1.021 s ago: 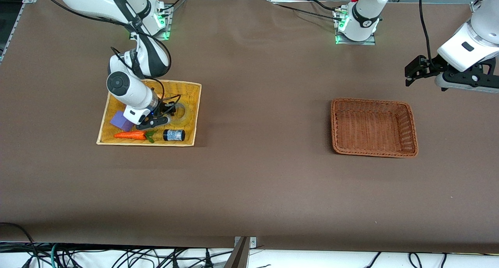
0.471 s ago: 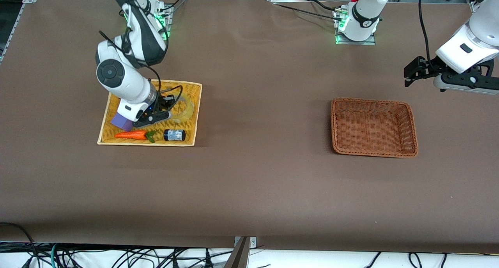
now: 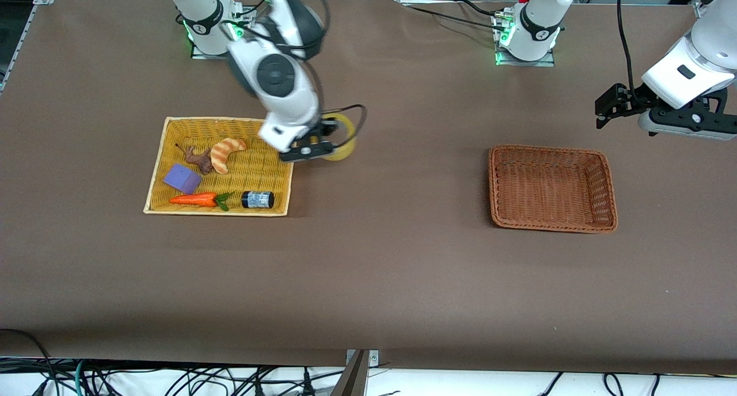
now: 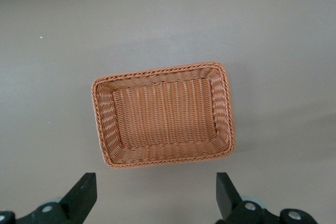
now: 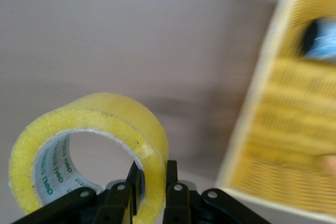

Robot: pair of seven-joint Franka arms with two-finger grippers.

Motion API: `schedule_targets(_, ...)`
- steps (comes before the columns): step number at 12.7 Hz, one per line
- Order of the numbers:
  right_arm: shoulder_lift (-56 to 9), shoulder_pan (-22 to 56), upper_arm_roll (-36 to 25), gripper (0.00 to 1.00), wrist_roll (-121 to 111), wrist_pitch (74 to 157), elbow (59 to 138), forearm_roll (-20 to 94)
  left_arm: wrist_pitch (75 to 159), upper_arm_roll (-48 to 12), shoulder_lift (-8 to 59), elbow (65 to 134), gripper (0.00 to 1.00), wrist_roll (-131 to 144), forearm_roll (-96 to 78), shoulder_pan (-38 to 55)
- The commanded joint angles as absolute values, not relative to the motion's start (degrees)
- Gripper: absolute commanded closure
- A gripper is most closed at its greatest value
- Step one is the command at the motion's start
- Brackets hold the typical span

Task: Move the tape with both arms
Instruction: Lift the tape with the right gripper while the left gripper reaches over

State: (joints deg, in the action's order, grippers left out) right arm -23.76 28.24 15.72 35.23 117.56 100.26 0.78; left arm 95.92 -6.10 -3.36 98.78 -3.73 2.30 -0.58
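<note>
The tape (image 3: 344,137) is a yellowish translucent ring held in the air over the bare table just beside the yellow basket (image 3: 173,130), on the side toward the left arm's end. My right gripper (image 3: 318,141) is shut on the ring's wall, one finger inside the hole and one outside. The right wrist view shows the tape (image 5: 100,129) pinched in the right gripper (image 5: 152,174), with the yellow basket (image 5: 283,129) off to one side. My left gripper (image 3: 604,105) hangs open and empty above the table near the brown basket (image 3: 607,189); in its wrist view the left gripper (image 4: 156,195) frames the brown basket (image 4: 102,124).
The yellow basket holds a purple block (image 3: 182,178), a carrot (image 3: 196,200), a croissant (image 3: 225,152), a brown figure (image 3: 199,159) and a small dark jar with a blue label (image 3: 257,200). The brown basket is empty.
My right arm lifted the tape out of the yellow basket and swung it toward the table's middle. The croissant and brown figure are uncovered. The left arm barely moved.
</note>
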Motion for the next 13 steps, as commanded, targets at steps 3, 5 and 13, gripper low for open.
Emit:
schedule_targets(3,-41.46,39.62,15.12,1.0,55.52,123.03,82.2,-0.88,93.16,-5.98,2.44,97.12,0.0,-5.1,2.11,-0.35)
schedule_targets(5,-45.68,42.44,15.12,1.0,60.18,129.52,79.99,-1.84,93.25,-5.98,3.42,96.86,0.0,-5.1,1.59,-0.09)
schedule_targets(13,-47.04,42.54,14.59,0.0,61.79,132.9,80.07,-4.84,93.34,-6.33,6.85,97.47,0.0,-5.1,-2.8,1.05)
